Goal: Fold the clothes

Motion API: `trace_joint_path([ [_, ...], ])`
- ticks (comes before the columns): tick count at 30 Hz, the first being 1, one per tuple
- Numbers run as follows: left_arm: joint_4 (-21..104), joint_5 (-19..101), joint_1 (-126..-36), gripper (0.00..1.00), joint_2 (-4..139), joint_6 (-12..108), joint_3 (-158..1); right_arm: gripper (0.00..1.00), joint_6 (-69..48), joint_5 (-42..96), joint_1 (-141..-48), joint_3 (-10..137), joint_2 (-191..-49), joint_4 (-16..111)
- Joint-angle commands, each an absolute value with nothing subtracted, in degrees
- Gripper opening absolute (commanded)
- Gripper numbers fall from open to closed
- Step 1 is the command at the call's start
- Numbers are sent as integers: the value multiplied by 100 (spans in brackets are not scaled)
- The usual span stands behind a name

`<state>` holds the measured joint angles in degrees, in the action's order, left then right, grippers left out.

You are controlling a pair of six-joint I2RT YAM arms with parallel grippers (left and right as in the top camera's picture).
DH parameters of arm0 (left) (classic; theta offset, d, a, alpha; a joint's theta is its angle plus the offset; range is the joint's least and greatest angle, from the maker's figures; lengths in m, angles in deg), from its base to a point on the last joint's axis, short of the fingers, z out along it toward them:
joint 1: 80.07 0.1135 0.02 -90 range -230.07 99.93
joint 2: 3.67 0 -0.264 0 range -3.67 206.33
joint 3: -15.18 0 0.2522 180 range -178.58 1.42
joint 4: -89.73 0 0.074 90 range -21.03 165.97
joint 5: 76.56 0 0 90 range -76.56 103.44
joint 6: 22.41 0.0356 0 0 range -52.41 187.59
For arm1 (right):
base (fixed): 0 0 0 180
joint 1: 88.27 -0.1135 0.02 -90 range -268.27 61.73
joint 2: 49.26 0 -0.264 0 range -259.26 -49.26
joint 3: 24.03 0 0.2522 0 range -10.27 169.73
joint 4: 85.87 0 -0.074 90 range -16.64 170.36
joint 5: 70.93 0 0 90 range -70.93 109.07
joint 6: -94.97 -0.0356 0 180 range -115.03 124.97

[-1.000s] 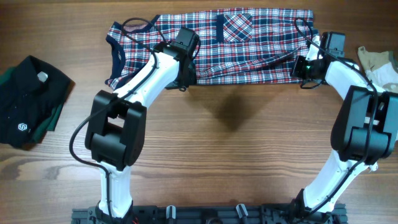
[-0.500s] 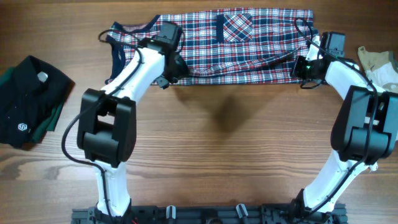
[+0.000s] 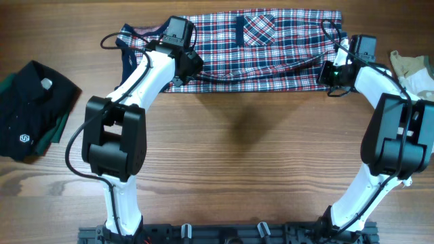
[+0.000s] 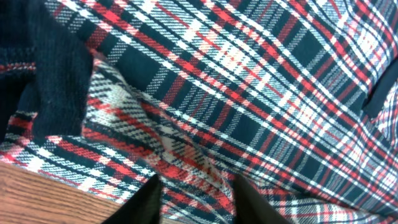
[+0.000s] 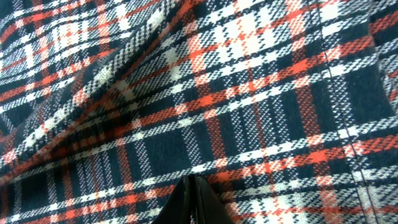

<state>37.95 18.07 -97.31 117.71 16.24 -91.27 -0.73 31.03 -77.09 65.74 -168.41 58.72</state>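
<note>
Right gripper [image 5: 192, 182] pinching creased woven plaid shirt [image 3: 285, 51].

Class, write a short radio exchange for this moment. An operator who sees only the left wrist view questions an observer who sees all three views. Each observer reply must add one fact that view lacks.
Operator: All I see is plaid cloth under the left end effector, fingers apart. Where is the other arm?
Observer: The right end effector is at the right end of the plaid shirt, fingers shut, seemingly pinching the cloth.
Operator: Is anything else lying nearby?
Observer: A black garment lies on the table off to the left, apart from the shirt.
</note>
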Motion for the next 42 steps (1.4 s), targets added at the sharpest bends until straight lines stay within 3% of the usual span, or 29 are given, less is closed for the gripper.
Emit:
trace_joint_path([
  [1,3922,1850,-9757,19,11795,1589,-9136,5,34,3022,-7717,6508,-17099,5738],
  [2,3979,1820,-9757,18,11795,1589,-9136,5,34,3022,-7717,6508,-17099,5740],
  [4,4029,1765,-9759,25,11795,1589,-9136,6,37,3020,-7717,6508,-17099,5743],
  [6,4025,1767,-9759,53,11795,1589,-9136,6,37,3020,-7717,6508,-17099,5747],
  [7,4020,1769,-9759,59,11798,1587,-9136,5,37,3020,-7717,6508,-17099,5762],
  [24,4018,1619,-9757,40,12045,859,-9136,6,45,3018,-7717,6508,-17099,5850],
  [26,4055,1612,-9746,29,12047,859,-9136,6,43,3018,-7717,6508,-17099,5850],
  [32,4134,1529,-9674,11,12095,861,-9138,6,45,2996,-7717,6508,-17099,5863],
  [35,4180,1527,-9455,12,12095,863,-9138,6,50,2885,-7717,6508,-17099,5858],
  [38,4313,1527,-9230,21,12097,887,-9138,6,50,2889,-7717,6508,-17099,5858],
  [42,4650,1527,-9272,21,12117,1058,-9136,6,48,2887,-7717,6508,-17099,5850],
])
